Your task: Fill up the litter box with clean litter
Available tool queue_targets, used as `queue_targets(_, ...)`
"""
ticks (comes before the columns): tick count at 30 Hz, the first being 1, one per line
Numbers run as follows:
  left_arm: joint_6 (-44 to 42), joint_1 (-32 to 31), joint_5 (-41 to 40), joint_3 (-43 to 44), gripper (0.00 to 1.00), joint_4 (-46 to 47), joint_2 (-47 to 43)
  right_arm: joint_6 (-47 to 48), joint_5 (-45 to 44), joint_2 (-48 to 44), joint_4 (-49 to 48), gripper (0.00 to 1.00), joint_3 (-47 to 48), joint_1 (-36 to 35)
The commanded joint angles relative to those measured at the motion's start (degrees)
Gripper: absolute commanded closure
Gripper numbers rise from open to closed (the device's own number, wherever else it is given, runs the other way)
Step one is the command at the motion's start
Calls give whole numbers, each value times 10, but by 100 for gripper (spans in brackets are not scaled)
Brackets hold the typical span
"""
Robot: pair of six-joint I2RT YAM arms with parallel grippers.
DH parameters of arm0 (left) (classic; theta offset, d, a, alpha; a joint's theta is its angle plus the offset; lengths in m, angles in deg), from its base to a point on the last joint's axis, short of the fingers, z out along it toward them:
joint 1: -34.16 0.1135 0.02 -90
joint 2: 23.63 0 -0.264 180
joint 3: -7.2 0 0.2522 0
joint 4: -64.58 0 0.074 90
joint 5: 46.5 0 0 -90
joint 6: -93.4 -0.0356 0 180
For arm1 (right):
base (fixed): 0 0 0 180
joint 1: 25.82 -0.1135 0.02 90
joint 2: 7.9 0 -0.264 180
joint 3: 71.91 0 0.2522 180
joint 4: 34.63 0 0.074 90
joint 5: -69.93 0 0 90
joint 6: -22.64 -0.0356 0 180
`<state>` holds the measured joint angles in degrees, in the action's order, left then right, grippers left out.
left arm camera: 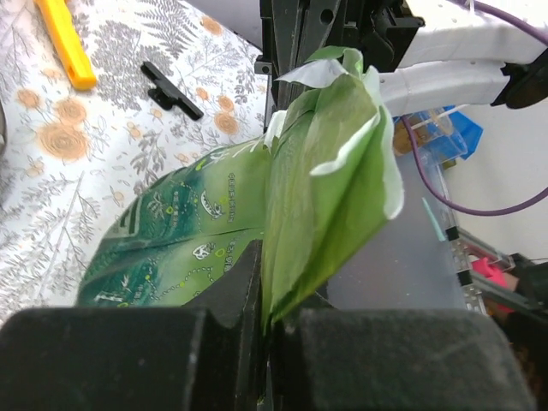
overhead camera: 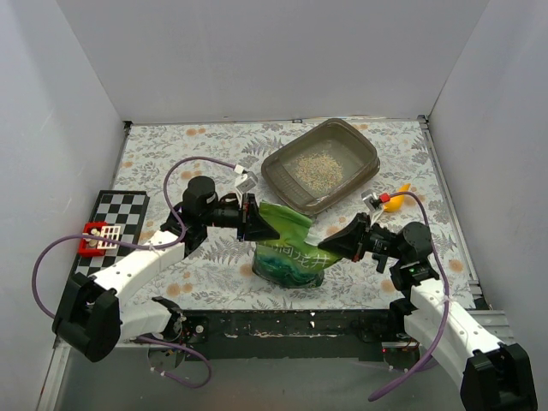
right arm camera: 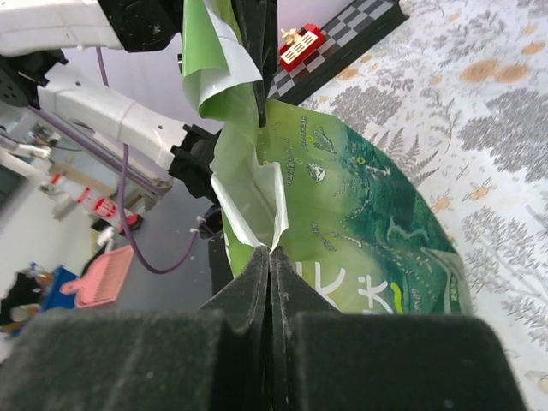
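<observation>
The litter box [overhead camera: 340, 125] is a grey-brown tray at the back right of the table, with a thin patch of clean litter [overhead camera: 318, 169] on its floor. In front of it stands a glossy green bag [overhead camera: 291, 250], held up from both sides. My left gripper [overhead camera: 259, 224] is shut on the left side of the bag's torn top edge [left arm camera: 330, 163]; in the left wrist view the foil is pinched between the pads [left arm camera: 231, 300]. My right gripper [overhead camera: 332, 246] is shut on the right side of the top, the torn flap [right arm camera: 248, 205] clamped at its tips [right arm camera: 271, 261].
A yellow scoop [overhead camera: 396, 200] lies right of the litter box, and its handle [left arm camera: 67, 43] shows in the left wrist view near a small black part [left arm camera: 171, 88]. A checkered board [overhead camera: 116, 224] carrying a red block [overhead camera: 96, 238] sits at the left edge.
</observation>
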<state>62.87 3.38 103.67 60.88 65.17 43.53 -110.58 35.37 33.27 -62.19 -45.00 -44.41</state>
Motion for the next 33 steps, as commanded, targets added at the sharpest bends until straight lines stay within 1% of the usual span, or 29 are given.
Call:
queue_targets(1, 34, 1, -13, 17, 100, -85, -6, -97, 6, 4, 32, 99, 22, 0)
queue_targets(2, 43, 1, -9, 19, 100, -100, -10, -110, 7, 5, 48, 99, 28, 0)
queue_targets(4, 57, 1, 6, 20, 100, -139, -25, -109, 9, 1, 117, 99, 48, 0)
queue_targets(5, 67, 1, 16, 20, 100, -141, -30, -94, -1, -2, 171, 99, 61, 0)
queue_targets(6, 76, 1, 18, 17, 100, -174, -43, -83, -8, 0, 229, 99, 73, 0)
queue_targets(8, 101, 1, 27, 6, 100, -198, -61, -78, -1, 14, 304, 99, 88, 0)
queue_targets(11, 107, 1, 13, 2, 100, -265, -81, -79, 23, 44, 381, 99, 80, 0)
queue_targets(13, 95, 1, -6, 13, 100, -341, -83, -69, 6, 44, 412, 99, 73, 0)
queue_targets(15, 92, 2, -20, 26, 100, -393, -86, -77, 4, 43, 433, 99, 60, 0)
queue_targets(19, 102, 2, -32, 36, 100, -446, -106, -68, 31, 48, 463, 99, 41, 0)
queue_targets(22, 67, 2, -50, 31, 100, -500, -91, -30, 40, 42, 507, 99, 50, 0)
queue_targets(24, 49, 2, -58, 17, 100, -507, -75, 7, 40, 38, 551, 99, 63, 0)
queue_targets(27, 57, 3, -50, -5, 100, -467, -51, 53, 36, 34, 603, 99, 73, 0)
queue_targets(30, 65, 3, -51, -5, 100, -428, -36, 47, 29, 14, 601, 99, 70, 0)
queue_targets(33, 66, 3, -40, 9, 100, -412, -23, 29, 30, -3, 582, 99, 58, 0)
